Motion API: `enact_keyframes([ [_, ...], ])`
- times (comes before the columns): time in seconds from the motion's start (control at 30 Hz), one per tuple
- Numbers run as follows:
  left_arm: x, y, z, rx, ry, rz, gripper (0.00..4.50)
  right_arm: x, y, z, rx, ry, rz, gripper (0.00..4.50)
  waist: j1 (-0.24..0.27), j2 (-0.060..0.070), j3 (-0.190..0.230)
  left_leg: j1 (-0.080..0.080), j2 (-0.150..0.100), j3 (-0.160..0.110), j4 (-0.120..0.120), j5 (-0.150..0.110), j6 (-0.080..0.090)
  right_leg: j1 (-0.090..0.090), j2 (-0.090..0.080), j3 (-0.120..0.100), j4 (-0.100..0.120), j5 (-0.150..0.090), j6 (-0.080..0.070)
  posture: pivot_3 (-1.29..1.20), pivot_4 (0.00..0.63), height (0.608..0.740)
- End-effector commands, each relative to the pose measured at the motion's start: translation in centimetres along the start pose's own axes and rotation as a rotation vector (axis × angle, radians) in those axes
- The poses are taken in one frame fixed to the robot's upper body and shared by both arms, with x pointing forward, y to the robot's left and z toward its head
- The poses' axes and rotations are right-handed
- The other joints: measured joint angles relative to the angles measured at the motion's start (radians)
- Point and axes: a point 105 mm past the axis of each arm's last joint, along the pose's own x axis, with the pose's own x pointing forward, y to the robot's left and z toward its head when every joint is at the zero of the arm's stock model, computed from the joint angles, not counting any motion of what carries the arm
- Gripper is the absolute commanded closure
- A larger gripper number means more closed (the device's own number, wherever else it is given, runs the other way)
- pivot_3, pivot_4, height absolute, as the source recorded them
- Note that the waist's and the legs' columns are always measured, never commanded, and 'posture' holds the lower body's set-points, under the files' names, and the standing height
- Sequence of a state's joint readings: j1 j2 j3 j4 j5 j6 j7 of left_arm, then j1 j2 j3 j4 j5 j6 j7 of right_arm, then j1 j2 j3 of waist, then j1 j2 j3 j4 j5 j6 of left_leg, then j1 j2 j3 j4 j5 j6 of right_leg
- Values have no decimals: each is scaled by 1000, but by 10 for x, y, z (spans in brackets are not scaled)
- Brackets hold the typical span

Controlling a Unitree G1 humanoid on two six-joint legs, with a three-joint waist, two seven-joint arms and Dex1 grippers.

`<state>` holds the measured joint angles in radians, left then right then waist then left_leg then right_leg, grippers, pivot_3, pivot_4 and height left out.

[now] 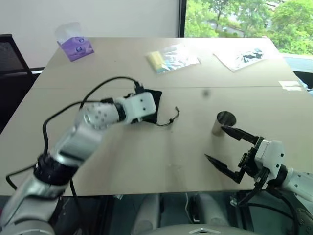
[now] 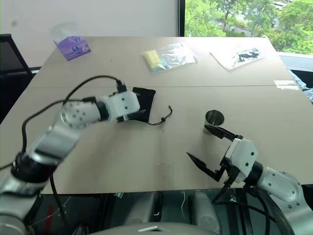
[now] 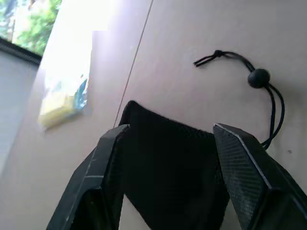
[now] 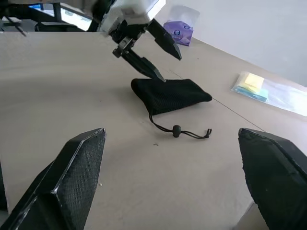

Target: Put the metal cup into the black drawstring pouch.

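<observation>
Right gripper [image 1: 226,147] waits wide open beside the metal cup [image 1: 224,122], which stands upright on the table [image 1: 146,156]. It looks light, hard and slippery, so a side squeeze seems best. Left gripper [image 4: 160,55], fingers apart, hangs over the black drawstring pouch [image 2: 142,103], soft and floppy, lying flat

Office or meeting room, by look of it. Large pale beige tabletop [image 1: 146,147] made of sections, seam running across. Plain white wall [image 1: 98,17] behind far edge. Tall window [image 1: 244,19] on far right, green trees outside in daylight. Dark office chair [image 1: 10,58] at left edge. Loose clear plastic bags [image 1: 171,58] and purple packet [image 1: 74,46] lying on far part of tabletop.
</observation>
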<state>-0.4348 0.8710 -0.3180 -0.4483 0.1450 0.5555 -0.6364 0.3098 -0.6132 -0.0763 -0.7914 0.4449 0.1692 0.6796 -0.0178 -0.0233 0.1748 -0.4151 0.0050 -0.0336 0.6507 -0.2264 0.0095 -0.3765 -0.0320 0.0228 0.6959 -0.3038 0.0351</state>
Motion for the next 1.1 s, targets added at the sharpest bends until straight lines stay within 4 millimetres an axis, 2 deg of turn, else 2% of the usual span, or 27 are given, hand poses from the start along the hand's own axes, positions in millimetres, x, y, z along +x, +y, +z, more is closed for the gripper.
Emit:
enact_keyframes([
  [0.03,-14,11,0,55,58,172,1670,-1,3,13,-19,-36,31,0,6,0,0,0,0,-1,0,0,0,0,0,0,0,0,0,0,150,740],
  [0.2,-22,-7,-19,167,113,160,1670,-1,4,15,-5,-47,54,0,9,0,0,0,0,-1,0,0,0,1,-1,0,0,0,0,0,150,740],
  [0.33,-22,-12,-31,227,132,167,1670,-1,4,15,-9,-51,64,0,12,0,0,0,0,-2,0,0,0,1,-3,-1,0,0,0,0,150,740],
  [0.63,-2,-13,-41,328,122,187,1670,-2,8,14,-8,-42,49,0,12,0,0,0,0,-2,0,0,0,1,-2,-1,0,0,0,0,150,740],
  [0.87,10,-17,-39,361,124,221,1670,-4,9,15,-10,-36,30,0,9,0,0,0,0,-1,0,0,0,1,-2,-1,0,0,0,0,150,740],
  [1.1,11,-11,-36,375,121,235,1670,-5,8,15,-11,-31,25,0,8,0,0,0,0,-1,0,0,0,1,-2,-1,0,0,0,0,150,740],
])
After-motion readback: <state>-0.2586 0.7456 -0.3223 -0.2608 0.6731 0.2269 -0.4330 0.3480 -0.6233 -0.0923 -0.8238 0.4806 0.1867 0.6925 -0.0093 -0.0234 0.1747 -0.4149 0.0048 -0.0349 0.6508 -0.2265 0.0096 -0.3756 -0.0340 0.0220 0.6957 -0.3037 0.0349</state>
